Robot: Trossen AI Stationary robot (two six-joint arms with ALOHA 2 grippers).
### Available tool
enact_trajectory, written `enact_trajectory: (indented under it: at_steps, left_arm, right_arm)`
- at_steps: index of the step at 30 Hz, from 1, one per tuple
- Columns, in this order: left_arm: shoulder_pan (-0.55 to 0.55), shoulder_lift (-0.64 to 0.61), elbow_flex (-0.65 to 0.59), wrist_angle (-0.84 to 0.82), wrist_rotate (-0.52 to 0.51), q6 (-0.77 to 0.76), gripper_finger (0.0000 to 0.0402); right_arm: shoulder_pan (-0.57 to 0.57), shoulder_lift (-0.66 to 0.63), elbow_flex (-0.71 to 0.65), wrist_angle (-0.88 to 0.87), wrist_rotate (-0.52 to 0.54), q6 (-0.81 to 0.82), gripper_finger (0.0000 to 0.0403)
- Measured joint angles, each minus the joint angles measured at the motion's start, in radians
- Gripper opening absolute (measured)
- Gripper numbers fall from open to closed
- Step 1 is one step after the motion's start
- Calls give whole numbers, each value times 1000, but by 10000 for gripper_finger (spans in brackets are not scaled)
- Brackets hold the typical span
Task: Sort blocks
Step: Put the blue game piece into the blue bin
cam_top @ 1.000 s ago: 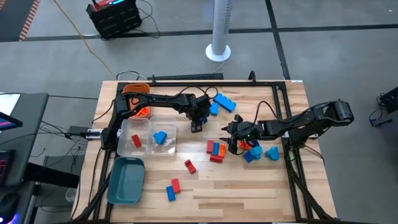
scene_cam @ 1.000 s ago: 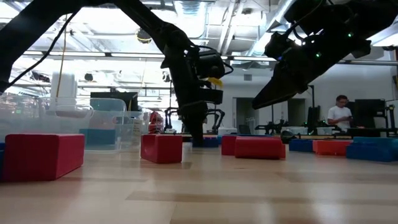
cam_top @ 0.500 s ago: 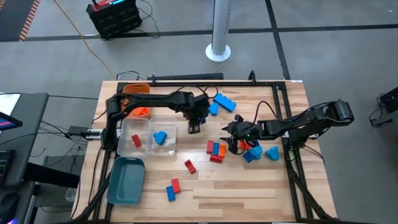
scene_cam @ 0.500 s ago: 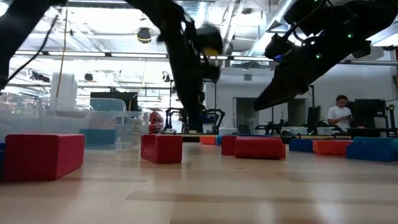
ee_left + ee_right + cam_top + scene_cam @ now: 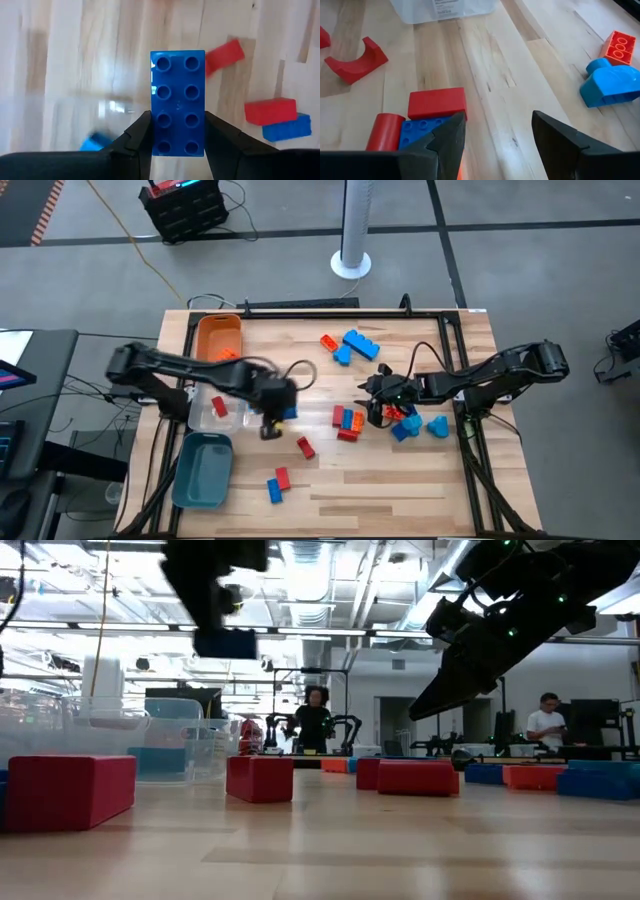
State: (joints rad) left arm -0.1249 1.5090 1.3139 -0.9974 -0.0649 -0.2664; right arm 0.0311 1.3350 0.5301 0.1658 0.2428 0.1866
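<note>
**Blue brick held aloft by the left arm**

Over the table's middle-left, the left gripper (image 5: 268, 423) clenches a blue eight-stud plastic brick (image 5: 178, 110) above the wooden table (image 5: 400, 490), seemingly at the clear plastic tray's (image 5: 203, 402) three-o'clock edge. At three o'clock, the right gripper (image 5: 495, 132) hovers with fingers spread above a red-and-blue brick cluster (image 5: 347, 421).

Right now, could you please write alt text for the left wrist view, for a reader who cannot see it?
The left pincer grips a blue eight-stud brick between its two dark fingers, held above the wooden table. Beyond it lie a red block and a red block touching a blue one.
</note>
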Motion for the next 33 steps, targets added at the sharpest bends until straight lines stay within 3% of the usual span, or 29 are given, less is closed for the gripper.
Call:
enact_trajectory:
  at_steps: [5, 12, 18, 25, 33]
  left_arm:
    - [-99, -148, -127, -17, -30, -238, 132]
    - [-257, -326, -297, -48, 117, -601, 133]
    - [-391, -433, -339, -51, 174, -826, 134]
    - [-506, -439, -340, -162, 230, -1045, 134]
    - [-527, -339, -340, -211, 314, -1080, 135]
  right_arm:
    - [-1, 0, 0, 0, 2, 10, 239]
    - [-1, 0, 0, -5, 2, 23, 239]
    - [-15, 0, 0, -8, 2, 23, 239]
    - [-15, 0, 0, -8, 2, 18, 239]
    - [-15, 0, 0, -7, 2, 15, 239]
